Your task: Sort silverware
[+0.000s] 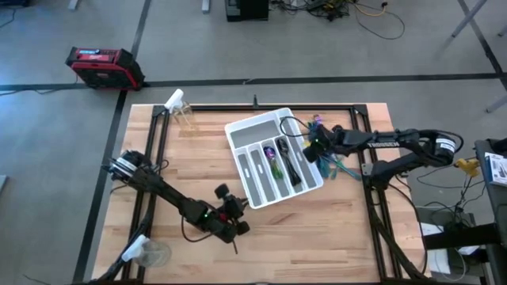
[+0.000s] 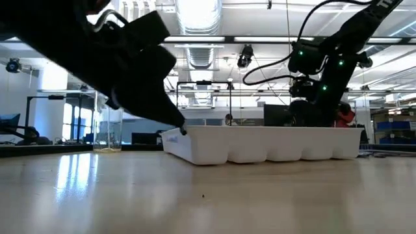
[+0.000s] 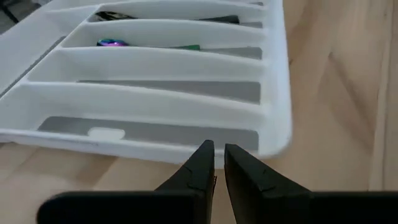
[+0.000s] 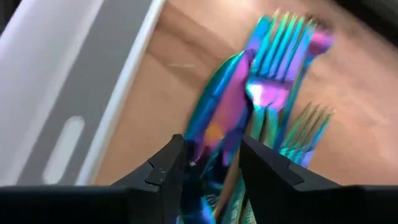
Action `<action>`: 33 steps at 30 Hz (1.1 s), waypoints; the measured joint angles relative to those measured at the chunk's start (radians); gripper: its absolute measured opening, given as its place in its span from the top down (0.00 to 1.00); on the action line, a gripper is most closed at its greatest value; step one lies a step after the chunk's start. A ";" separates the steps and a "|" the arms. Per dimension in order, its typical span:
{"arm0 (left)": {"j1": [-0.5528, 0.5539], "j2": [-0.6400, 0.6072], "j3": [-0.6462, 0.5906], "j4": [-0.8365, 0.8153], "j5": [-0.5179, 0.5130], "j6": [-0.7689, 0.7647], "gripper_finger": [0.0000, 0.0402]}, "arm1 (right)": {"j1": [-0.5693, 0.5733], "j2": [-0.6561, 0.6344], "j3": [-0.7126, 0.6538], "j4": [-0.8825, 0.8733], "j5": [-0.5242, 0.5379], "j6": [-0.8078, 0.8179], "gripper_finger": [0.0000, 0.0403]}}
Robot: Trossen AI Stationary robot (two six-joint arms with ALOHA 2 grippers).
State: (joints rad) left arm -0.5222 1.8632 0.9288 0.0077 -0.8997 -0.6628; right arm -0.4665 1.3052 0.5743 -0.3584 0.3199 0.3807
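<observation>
Silverware [image 4: 261,99], slim iridescent teal-purple forks and blades, lies heaped on the wooden bench [image 1: 317,237] just right of the white plastic tray [image 1: 238,131], whose long moulded compartments already hold a few pieces [image 1: 279,162]. Right gripper [image 4: 211,165] hangs over the heap, jaws apart around the glossy handles. Left gripper [image 3: 216,163] sits low by the tray's near-left end, its tapered dark jaws nearly together, holding nothing.

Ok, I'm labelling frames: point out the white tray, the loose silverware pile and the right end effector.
white tray [image 1: 238,128]: high view, bare rim at its far corner.
silverware pile [image 4: 273,93]: right wrist view, fork neck.
right end effector [image 4: 211,158]: right wrist view, midway between fingertips.
</observation>
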 joint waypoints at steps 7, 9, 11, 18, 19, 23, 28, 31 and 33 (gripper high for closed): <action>0.002 -0.021 0.000 -0.001 0.055 0.033 0.94 | -0.147 -0.006 0.000 -0.002 -0.038 -0.028 0.57; 0.002 -0.022 0.000 -0.008 0.055 0.034 0.94 | -0.164 -0.008 0.000 -0.001 -0.043 -0.038 0.55; 0.003 -0.022 0.000 -0.010 0.055 0.035 0.94 | -0.175 -0.002 0.000 -0.001 -0.062 -0.039 0.54; 0.009 -0.022 -0.001 -0.009 0.053 0.045 0.94 | -0.181 0.075 0.000 0.005 -0.115 -0.040 0.54; 0.010 -0.022 -0.001 -0.008 0.052 0.045 0.94 | -0.186 0.097 0.001 0.011 -0.112 -0.038 0.55; 0.010 -0.022 -0.002 -0.004 0.053 0.031 0.94 | -0.200 0.146 0.004 0.044 -0.100 -0.033 0.61; 0.010 -0.029 0.000 0.007 0.053 0.018 0.94 | -0.199 0.144 0.002 0.030 -0.101 -0.031 0.83; 0.010 -0.032 0.008 0.017 0.053 0.017 0.94 | -0.199 0.121 0.001 0.009 -0.110 -0.040 0.97; 0.010 -0.035 0.018 0.019 0.053 0.017 0.94 | -0.196 0.095 0.000 -0.025 -0.117 -0.035 0.97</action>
State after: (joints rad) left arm -0.5121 1.8286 0.9471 0.0265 -0.8466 -0.6456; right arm -0.6629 1.4000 0.5746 -0.3838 0.2025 0.3453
